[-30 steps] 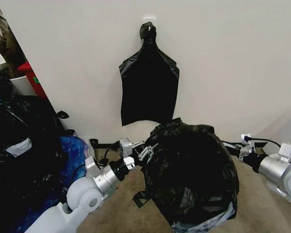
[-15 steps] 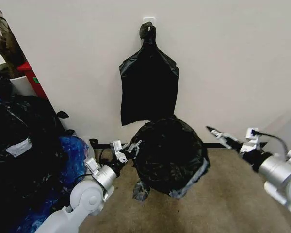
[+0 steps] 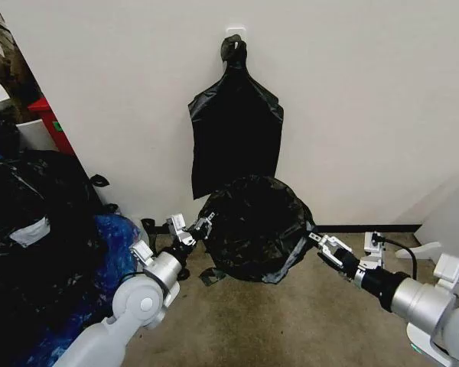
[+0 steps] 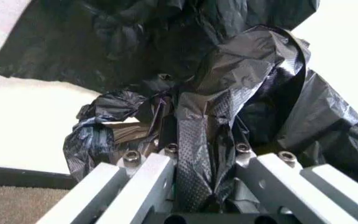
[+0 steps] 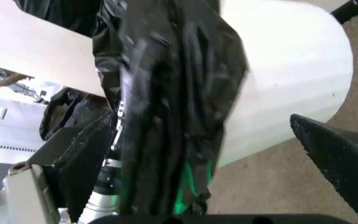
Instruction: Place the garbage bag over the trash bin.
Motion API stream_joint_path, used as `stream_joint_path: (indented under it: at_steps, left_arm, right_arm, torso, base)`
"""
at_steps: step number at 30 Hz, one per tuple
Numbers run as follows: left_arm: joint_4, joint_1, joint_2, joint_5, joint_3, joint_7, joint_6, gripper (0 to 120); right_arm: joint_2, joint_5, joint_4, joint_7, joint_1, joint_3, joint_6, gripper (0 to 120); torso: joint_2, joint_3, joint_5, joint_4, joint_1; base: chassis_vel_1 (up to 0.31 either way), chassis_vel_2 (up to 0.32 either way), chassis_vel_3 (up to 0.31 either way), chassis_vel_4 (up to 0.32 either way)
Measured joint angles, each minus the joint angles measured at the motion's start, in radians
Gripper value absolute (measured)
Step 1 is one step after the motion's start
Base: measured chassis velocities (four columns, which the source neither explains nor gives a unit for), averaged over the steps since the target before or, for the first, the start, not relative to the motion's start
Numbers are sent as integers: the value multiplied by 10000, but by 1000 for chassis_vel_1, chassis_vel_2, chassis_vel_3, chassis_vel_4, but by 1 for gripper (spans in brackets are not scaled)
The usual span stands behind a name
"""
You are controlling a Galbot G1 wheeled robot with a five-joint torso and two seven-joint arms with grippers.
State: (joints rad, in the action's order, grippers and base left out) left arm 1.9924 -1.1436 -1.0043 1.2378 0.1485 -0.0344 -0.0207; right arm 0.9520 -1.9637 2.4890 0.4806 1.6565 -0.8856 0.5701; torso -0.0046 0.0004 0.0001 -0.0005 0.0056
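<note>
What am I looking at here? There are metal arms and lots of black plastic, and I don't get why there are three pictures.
It is a two-armed robot fitting a garbage bag over a trash bin, a white bucket on the floor by the wall. The wide picture comes from a camera on its head; the others come from cameras on each wrist. The left gripper has its jaws shut on the bag's edge, seen close up in the left wrist view. The right gripper is at the bag's other side, jaws apart, with plastic beside one of them. Spare bags hang on the wall, and stuffed bags are heaped at the left.
</note>
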Motion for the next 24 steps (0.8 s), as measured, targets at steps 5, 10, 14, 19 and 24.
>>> stream_joint_path:
  at_steps: [5,10,14,19,24]
  left_arm:
    - [142,40,-35,308,14,-183,-3,5]
    - [290,18,-53,548,40,-281,-55,5]
    - [356,22,-57,660,41,-362,-76,5]
    - [714,-22,-76,1251,-1,-655,-184,5]
    - [941,-92,-154,1605,-33,-925,-229,5]
  right_arm:
    - [25,503,-270,-376,170,105,183,100]
    - [182,1032,-662,-802,411,233,276,100]
    - [235,1477,-1059,-1394,559,297,358,100]
    - [517,3257,-2416,-2821,247,902,395,100]
    - [860,4885,-3772,-3680,-117,1580,131,100]
  torso:
    - [0,0,0,0,0]
    - [0,0,2,-1,0]
    - [0,0,0,-2,0]
    - [0,0,0,-2,0]
    - [0,1,4,2,0]
  base:
    - [0,0,0,0]
    - [0,0,0,0]
    - [0,0,0,0]
    - [0,0,0,0]
    - [0,0,0,0]
